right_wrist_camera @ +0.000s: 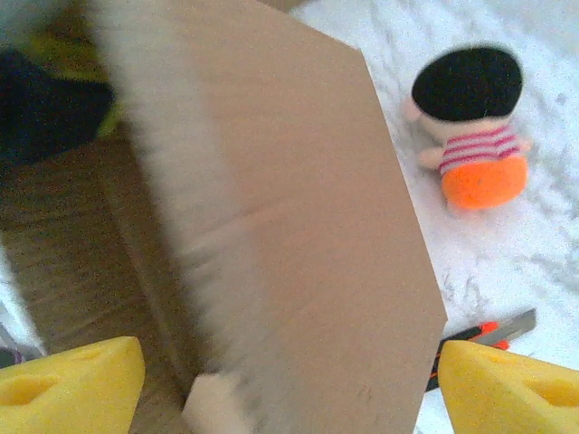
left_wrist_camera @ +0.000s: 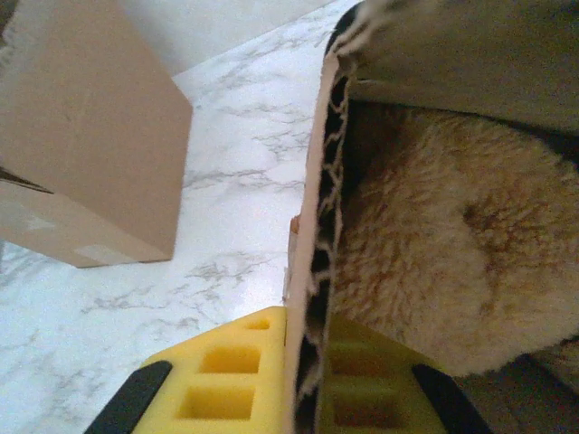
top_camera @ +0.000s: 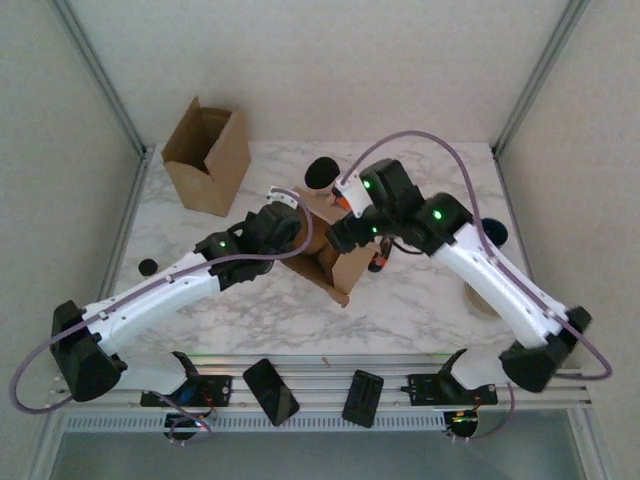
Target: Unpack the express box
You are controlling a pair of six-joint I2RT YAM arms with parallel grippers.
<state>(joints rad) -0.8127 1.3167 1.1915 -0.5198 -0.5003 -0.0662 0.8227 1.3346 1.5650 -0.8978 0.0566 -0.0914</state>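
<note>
Left gripper [left_wrist_camera: 303,375]: clamped on the express box [top_camera: 338,268] wall, mid-table
Right gripper [right_wrist_camera: 289,380]: fingers apart, straddling a flap [right_wrist_camera: 271,181]
Inside: tan plush [left_wrist_camera: 452,253]

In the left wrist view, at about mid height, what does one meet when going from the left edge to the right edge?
brown cardboard box → marble table → corrugated box wall, seen edge-on → fluffy beige plush inside that box.

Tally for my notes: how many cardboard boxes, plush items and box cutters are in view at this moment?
Cardboard boxes: 2 (express box, spare box)
Plush items: 2 (striped doll, fluffy beige plush inside the express box)
Box cutter: 1
Total: 5
</note>
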